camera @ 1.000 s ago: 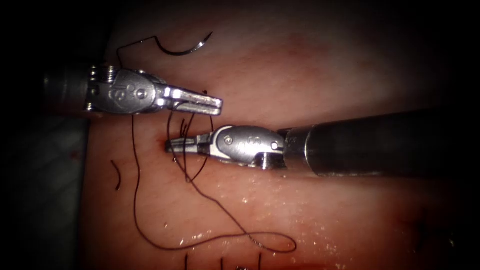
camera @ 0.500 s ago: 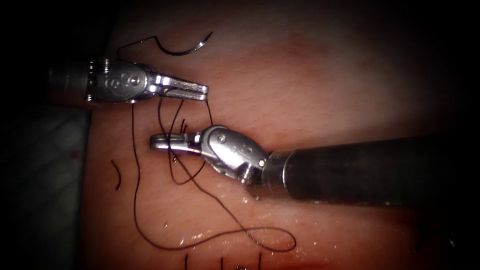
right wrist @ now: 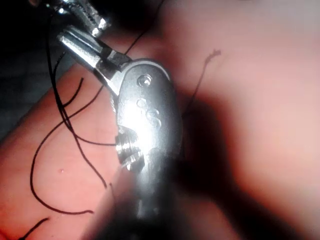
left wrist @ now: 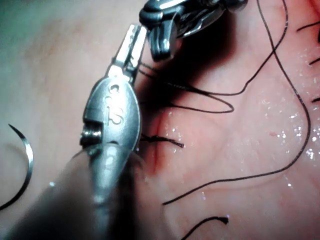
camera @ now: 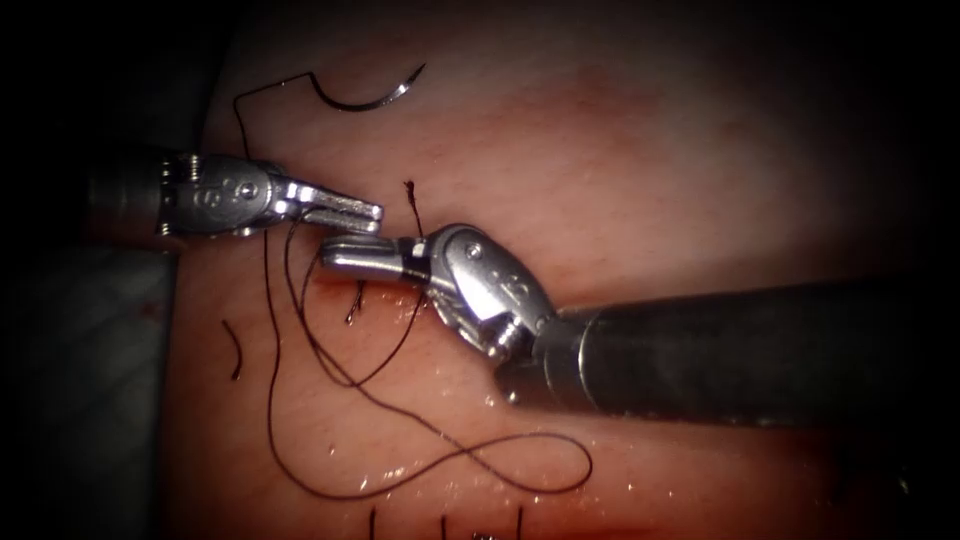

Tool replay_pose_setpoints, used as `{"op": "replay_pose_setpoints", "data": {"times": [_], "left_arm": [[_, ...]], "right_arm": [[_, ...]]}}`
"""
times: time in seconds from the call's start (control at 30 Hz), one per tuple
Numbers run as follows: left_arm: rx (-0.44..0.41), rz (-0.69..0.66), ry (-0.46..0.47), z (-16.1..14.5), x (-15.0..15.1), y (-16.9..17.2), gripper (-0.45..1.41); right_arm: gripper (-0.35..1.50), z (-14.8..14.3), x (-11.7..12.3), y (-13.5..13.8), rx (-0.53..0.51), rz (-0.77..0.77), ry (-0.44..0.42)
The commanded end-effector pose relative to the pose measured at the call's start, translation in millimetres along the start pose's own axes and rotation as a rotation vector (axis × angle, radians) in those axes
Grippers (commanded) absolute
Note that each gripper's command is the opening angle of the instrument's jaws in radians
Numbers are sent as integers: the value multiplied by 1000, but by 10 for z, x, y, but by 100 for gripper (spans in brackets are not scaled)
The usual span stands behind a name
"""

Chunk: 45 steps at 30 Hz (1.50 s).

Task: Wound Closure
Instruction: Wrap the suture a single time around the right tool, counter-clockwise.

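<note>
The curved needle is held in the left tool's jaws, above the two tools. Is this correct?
No. The needle is above the two tools but lies free on the tissue, held by neither; the endoscope view shows it apart from the left tool.

Dim, vignetted endoscope view; glare on wet tissue point(camera: 560, 470); blurred wrist foregrounds.

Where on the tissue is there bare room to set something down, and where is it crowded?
Bare: the tissue right of the needle and above the right tool. The needle lies loose there, held by neither tool. Crowded: around the cut, where the left tool, jaws shut on the thread, meets the right tool, and the loops below.
</note>
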Motion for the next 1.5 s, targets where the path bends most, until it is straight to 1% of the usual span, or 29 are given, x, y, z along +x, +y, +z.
{"op": "replay_pose_setpoints", "data": {"times": [0.03,0.2,0.23,0.4,0.5,0.57,0.63,0.73,0.83,0.93,1.07,1.13,1.27,1.3,1.37,1.5], "left_arm": [[3,-1,2,4,-6,-3,-45],[8,-9,1,7,0,0,-45],[6,-11,1,6,6,3,-45],[3,-19,-3,2,24,11,-45],[0,-23,4,5,35,14,-45],[-2,-31,12,9,39,13,-45],[-3,-31,19,13,40,11,-45],[-1,-30,24,17,37,8,-45],[-2,-29,25,16,34,7,-45],[-10,-29,29,9,32,7,-45],[-5,-28,38,3,30,9,-45],[-6,-27,38,3,29,9,-45],[1,-24,43,2,25,9,-45],[3,-23,45,1,23,8,-45],[4,-22,47,-1,19,7,-45],[14,-20,37,-12,12,6,-45]], "right_arm": [[-35,10,-11,-5,-3,0,-2],[-35,11,-15,-4,-18,-14,-20],[-35,4,-14,-3,-30,-31,-42],[-35,-23,-10,-1,-38,-62,-83],[-35,-27,-15,3,-46,-79,-98],[-35,-23,-22,7,-55,-87,-102],[-35,-13,-29,11,-70,-97,-103],[-35,5,-40,12,-66,-108,-104],[-35,20,-45,12,-61,-105,-96],[-35,30,-44,12,-59,-105,-92],[-35,36,-42,12,-64,-90,-78],[-35,38,-41,10,-64,-51,-46],[-35,41,-38,7,-64,-24,-17],[-35,43,-37,6,-67,-3,8],[-35,44,-36,5,-66,10,27],[-35,38,-32,1,-54,38,68]]}}
